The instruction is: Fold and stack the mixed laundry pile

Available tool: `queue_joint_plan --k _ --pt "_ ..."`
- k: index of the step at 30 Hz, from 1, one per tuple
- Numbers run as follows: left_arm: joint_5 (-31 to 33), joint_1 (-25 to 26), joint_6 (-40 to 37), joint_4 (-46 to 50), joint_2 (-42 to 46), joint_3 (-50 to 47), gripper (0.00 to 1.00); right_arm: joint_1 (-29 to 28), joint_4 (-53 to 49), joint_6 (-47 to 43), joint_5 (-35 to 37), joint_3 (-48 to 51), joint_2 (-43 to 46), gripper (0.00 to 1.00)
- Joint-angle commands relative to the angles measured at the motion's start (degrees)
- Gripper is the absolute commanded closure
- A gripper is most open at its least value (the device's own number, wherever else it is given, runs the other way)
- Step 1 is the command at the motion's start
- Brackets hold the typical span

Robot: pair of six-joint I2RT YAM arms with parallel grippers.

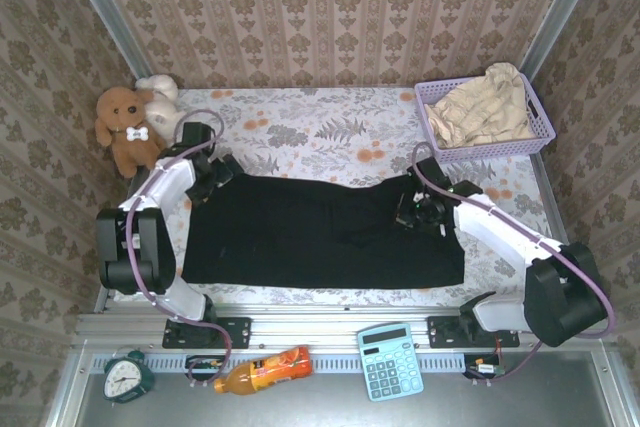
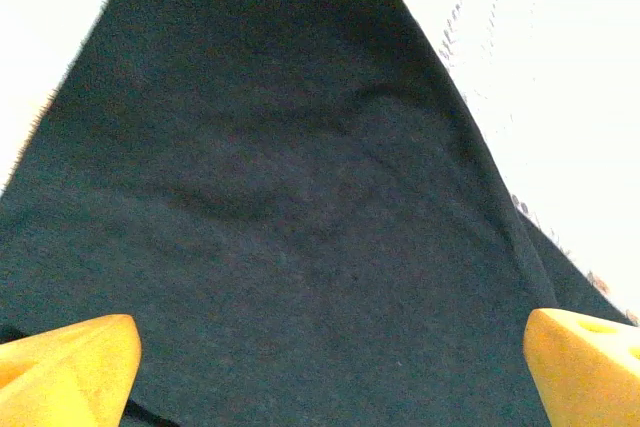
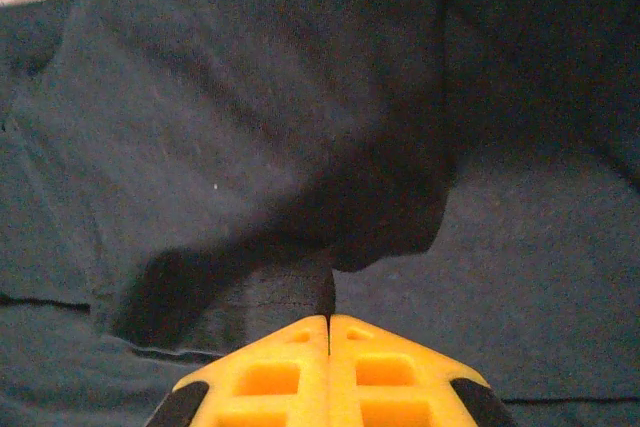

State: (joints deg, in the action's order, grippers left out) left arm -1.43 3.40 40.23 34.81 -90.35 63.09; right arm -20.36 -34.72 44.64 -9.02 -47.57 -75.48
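- Right gripper [image 3: 329, 319]: fingers pressed flat together. A ridge of dark cloth rises straight off the tips, so it reads as a pinch on the black garment [image 3: 250, 127]. How much cloth is caught, I cannot tell.
- Just past that pinch the cloth humps up into a loose fold and lies flat on either side.
- In the top view the right gripper [image 1: 415, 209] sits on the garment's right part, toward its far edge and a little in from the right end.
- Left gripper [image 2: 330, 367]: fingers spread wide and holding nothing, with black cloth beneath the gap. Whether the tips touch it, I cannot tell.
- In the top view the left gripper [image 1: 215, 175] is at the garment's far-left corner.
- The black garment [image 1: 320, 232] is spread nearly flat on the table [image 1: 330, 132], with its long axis running left to right between the two arms.
- The relation that matters: each arm is at its own end of that long axis, both toward the far edge. A fold toward the near edge would likely need the left to grip too.
- The beige piece [image 1: 485, 107] is heaped in the lavender basket [image 1: 540, 132] at the far right. It is well apart from the black garment, and the right arm is nearer to it.
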Motion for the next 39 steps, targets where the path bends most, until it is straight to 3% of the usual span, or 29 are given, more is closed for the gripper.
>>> queue_joint_plan --k 1,7,18,21,28,36,39 --pt "2.5 -2.46 -1.96 1.77 -0.03 4.23 0.0 3.87 1.98 -5.25 -1.59 -4.89 -3.5 1.0" --pt "4.9 -6.59 -2.68 1.91 -4.1 8.28 0.03 7.38 -1.39 -11.52 -2.28 -22.81 -16.78 1.0" --pt "-0.37 -10.08 1.03 1.01 -22.72 23.68 0.17 11.22 -3.19 -11.16 -3.68 -40.38 -32.08 1.0" --pt "-1.03 -9.93 3.91 1.23 -26.76 27.4 0.18 10.93 -1.81 -9.74 -6.11 -40.58 -34.04 1.0" --pt "2.28 -8.29 5.74 6.39 -34.8 34.05 0.37 9.82 0.81 -7.76 -7.22 -37.09 -34.56 1.0" --pt "4.67 -7.37 4.98 8.66 -36.48 32.45 0.47 9.47 1.13 -7.73 -5.38 -36.47 -33.53 1.0" --pt "7.15 -6.75 3.3 10.27 -36.47 32.2 0.56 9.48 1.4 -7.49 -4.57 -36.02 -33.15 1.0"
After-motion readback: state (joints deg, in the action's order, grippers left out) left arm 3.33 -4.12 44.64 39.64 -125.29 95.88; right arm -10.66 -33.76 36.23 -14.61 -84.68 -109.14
